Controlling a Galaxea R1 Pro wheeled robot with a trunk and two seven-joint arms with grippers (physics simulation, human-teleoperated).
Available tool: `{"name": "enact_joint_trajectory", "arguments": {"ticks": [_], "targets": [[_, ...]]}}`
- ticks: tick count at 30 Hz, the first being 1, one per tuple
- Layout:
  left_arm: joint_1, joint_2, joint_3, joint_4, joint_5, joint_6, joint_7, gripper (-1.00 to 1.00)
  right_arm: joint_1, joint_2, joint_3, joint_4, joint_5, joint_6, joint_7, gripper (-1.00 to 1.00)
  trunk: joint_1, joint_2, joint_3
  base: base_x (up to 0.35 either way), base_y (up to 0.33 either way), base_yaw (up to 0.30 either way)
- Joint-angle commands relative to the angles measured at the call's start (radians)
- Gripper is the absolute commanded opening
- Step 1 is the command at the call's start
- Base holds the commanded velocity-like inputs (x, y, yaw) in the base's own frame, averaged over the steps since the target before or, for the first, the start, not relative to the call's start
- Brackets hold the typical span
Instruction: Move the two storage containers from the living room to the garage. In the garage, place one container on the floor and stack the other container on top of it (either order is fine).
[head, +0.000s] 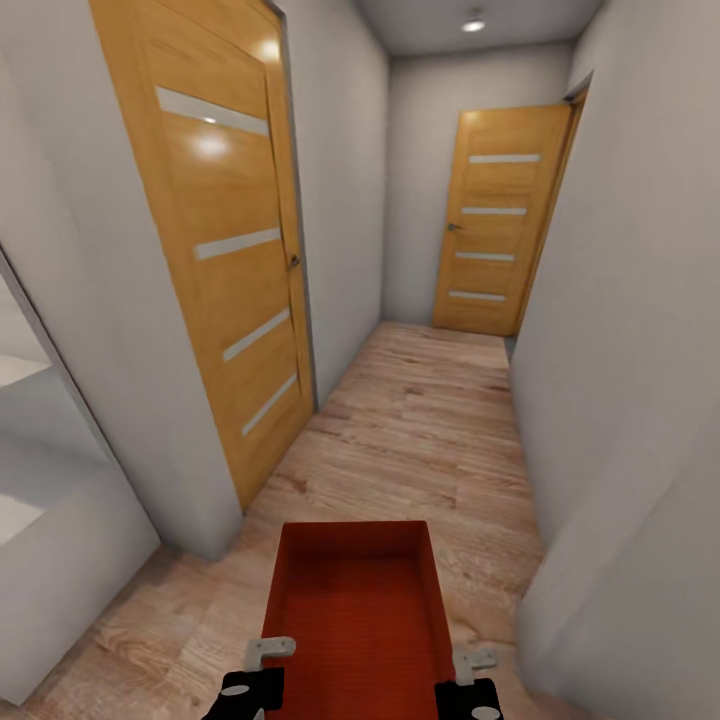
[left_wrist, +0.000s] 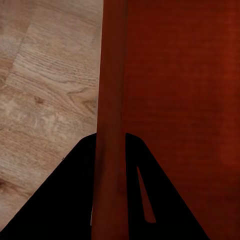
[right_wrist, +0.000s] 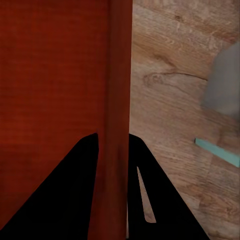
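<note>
While both sets of fingers (left_wrist: 111, 200) clamped opposite walls, one storage container (head: 358, 610) was mid-hallway, garage unreached.

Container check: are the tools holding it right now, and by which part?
Yes. The left tool clamps the storage container on its left side wall, the right tool on its right wall.

Container (head: 360, 610): plain orange-red. Floor (head: 420, 440): light wood-plank grain. Doors (head: 225, 250): honey-orange, pale horizontal strips. Walls (head: 620, 300): plain white-grey. Claws (head: 262, 690): black, grey tips.
</note>
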Motion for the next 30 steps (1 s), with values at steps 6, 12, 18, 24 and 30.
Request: {"name": "enact_joint_trajectory", "arguments": {"ticks": [6,12,18,24,30], "targets": [[0.0,-0.002,-0.064,-0.001,0.008,0.005,0.003,-1.0,-0.001,0.0,0.011,0.003,-0.011,-0.003,-0.008,-1.0,0.001,-0.001,-0.001,0.322,0.0,0.0],[0.0,-0.002,-0.064,-0.001,0.008,0.005,0.003,-1.0,-0.001,0.0,0.011,0.003,-0.011,-0.004,-0.008,-1.0,0.001,-0.001,-0.001,0.322,0.0,0.0],[0.0,-0.002,-0.064,-0.001,0.008,0.005,0.003,-1.0,-0.001,0.0,0.011,0.003,-0.011,-0.004,-0.008,-1.0,0.001,-0.001,-0.001,0.322,0.0,0.0],[0.0,-0.002,-0.064,-0.001,0.008,0.005,0.003,-1.0,-0.001,0.0,0.011,0.003,-0.011,-0.004,-0.008,-1.0,0.001,-0.001,-0.001,0.322,0.0,0.0],[0.0,-0.001,-0.064,0.001,0.009,0.007,-0.001,-1.0,-0.001,0.0,0.011,0.003,-0.011,-0.004,-0.008,-1.0,0.001,-0.001,-0.001,0.322,0.0,0.0]]}}
